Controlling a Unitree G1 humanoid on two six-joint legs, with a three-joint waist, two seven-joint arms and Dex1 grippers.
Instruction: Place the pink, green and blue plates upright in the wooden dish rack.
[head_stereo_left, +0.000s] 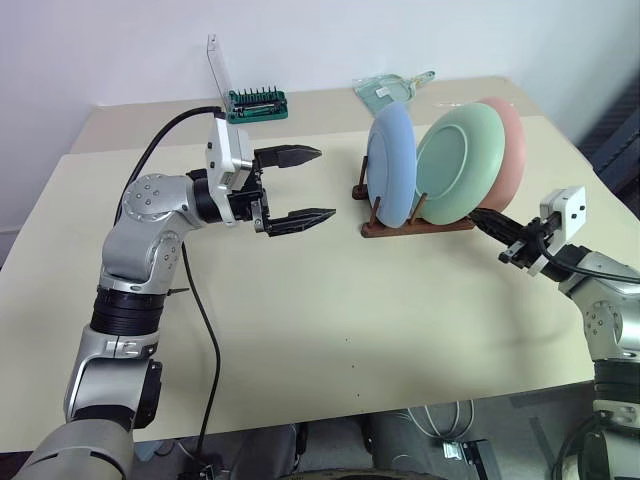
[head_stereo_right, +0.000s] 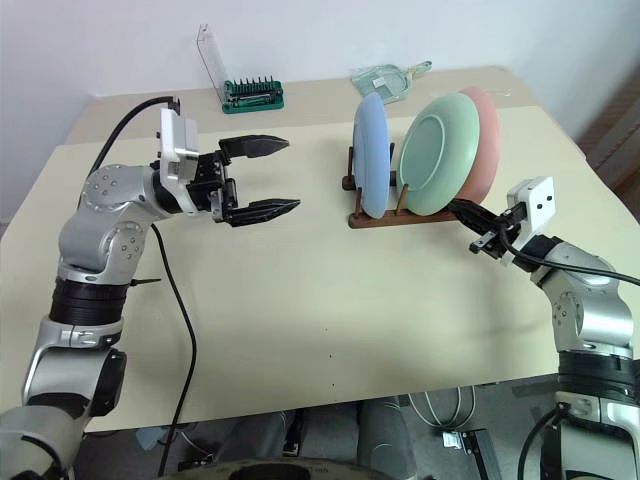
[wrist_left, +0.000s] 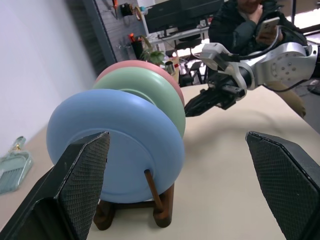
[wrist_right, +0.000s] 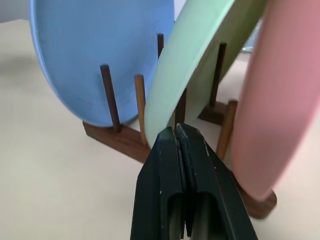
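Nearest the head camera: left gripper (head_stereo_left: 300, 186) out over the beige table (head_stereo_left: 330, 320), level, aimed toward the rack, black fingers spread wide with nothing between them. Farther along, right gripper (head_stereo_left: 490, 221) low at the rack's right end, fingers pressed shut and empty, tips at the lower edge of the green plate (head_stereo_left: 458, 163); touching or just short, hard to tell.

All three plates on edge in the wooden dish rack (head_stereo_left: 415, 226): blue plate (head_stereo_left: 392, 165) at the left end, green in the middle and leaning, pink plate (head_stereo_left: 504, 150) at the right end, mostly covered by the green one from the head views. Pegs between and beside the plates, clearest in the right wrist view, between the blue (wrist_right: 95, 55) and the green (wrist_right: 200, 65).

Behind the rack, toward the wall: green screwdriver-bit holder (head_stereo_left: 257, 103) with a clear lid standing up, and a pale green transparent object (head_stereo_left: 388, 88) lying flat, partly hidden by the blue plate, kind not clear. Black cable (head_stereo_left: 205, 330) draped from the left arm down over the table's front edge.

In the left wrist view, a person in a dark jacket (wrist_left: 245, 25) beyond the table, holding a phone, cut off at the top edge; shelving and clutter behind, too small to read.
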